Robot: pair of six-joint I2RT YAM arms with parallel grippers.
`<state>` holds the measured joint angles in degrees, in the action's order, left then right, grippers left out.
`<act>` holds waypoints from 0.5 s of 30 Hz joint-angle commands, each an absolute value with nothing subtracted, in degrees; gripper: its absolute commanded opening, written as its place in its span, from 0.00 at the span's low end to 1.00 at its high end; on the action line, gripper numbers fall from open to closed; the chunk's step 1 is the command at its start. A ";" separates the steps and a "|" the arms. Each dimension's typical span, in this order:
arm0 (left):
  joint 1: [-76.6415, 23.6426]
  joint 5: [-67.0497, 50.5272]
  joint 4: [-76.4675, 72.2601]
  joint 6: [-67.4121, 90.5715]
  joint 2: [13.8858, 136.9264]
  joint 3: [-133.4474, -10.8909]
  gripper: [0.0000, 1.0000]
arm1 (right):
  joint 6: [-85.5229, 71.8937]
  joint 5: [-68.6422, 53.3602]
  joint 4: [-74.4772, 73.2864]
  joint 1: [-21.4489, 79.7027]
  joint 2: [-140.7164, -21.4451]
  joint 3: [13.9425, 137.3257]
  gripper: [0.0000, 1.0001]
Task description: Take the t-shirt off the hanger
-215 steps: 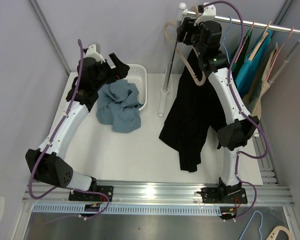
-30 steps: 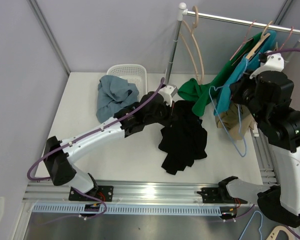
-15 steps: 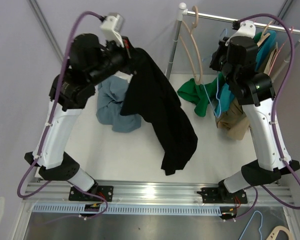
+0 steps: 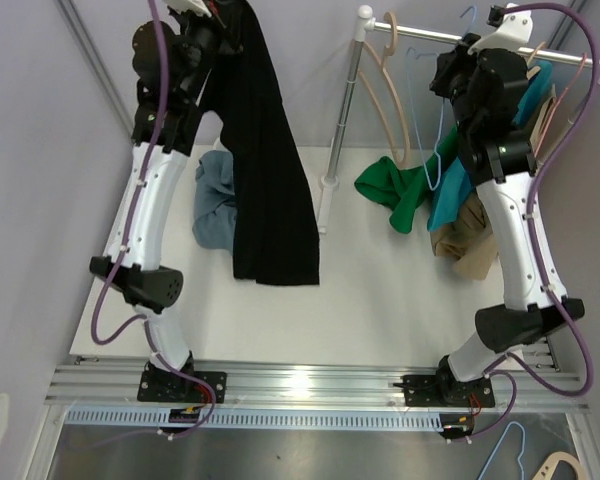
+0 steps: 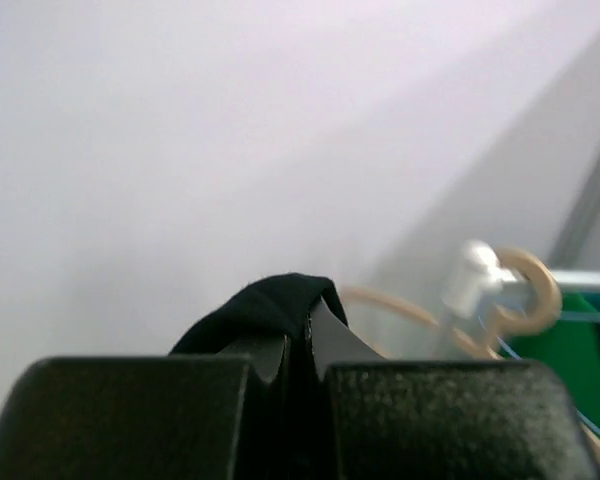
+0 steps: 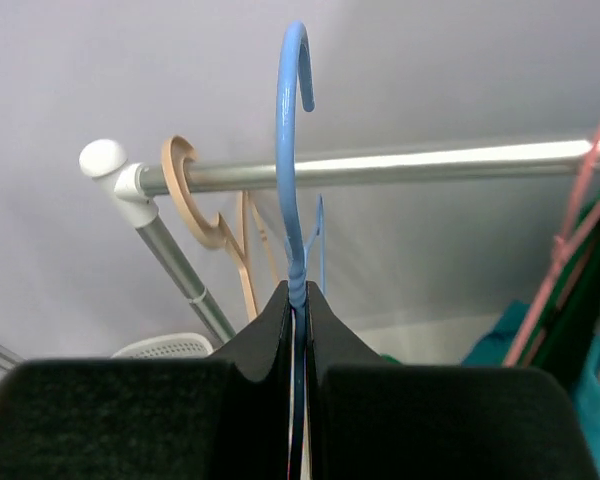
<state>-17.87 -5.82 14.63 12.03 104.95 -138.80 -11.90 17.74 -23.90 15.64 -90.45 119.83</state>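
Note:
A long black t-shirt (image 4: pixel 270 180) dangles from my left gripper (image 4: pixel 220 15), which is raised high at the back left and shut on a fold of it (image 5: pixel 270 300); its hem hangs just above the table. Up by the rail, my right gripper (image 4: pixel 447 75) is shut on the twisted neck of a blue wire hanger (image 6: pixel 288 130). The hook stands just in front of the rail (image 6: pixel 430 163). The hanger's thin frame (image 4: pixel 437 145) hangs below, and a green t-shirt (image 4: pixel 390 188) droops beside it; whether the shirt still hangs on it I cannot tell.
A bare wooden hanger (image 4: pixel 392 90) hangs on the rail (image 4: pixel 500 42) near the rack post (image 4: pixel 345 110). Teal (image 4: pixel 450 200) and tan (image 4: pixel 470 245) clothes hang at the right. A grey-blue garment (image 4: pixel 212 205) lies at the back left. A white basket (image 6: pixel 170 347) shows below the post.
My left arm has lifted the black t-shirt higher and further back left, so it now hangs straight. My right arm has raised the blue hanger closer to the rail.

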 commanded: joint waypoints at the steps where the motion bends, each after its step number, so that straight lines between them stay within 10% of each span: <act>1: -17.67 1.12 -13.41 1.26 107.40 -144.24 0.01 | -11.25 10.21 -13.36 12.67 -94.56 120.49 0.00; 10: -6.87 -0.35 -23.65 13.33 121.55 -151.18 0.01 | -10.20 4.40 -10.73 10.72 -104.85 127.09 0.00; 15: -4.57 3.42 -22.67 17.04 118.66 -133.09 0.01 | -9.58 2.03 -7.91 10.11 -107.05 127.44 0.00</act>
<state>-5.08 0.86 -18.09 12.64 120.25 -140.18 -10.76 5.06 -14.81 10.61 -107.09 124.22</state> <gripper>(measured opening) 0.014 0.031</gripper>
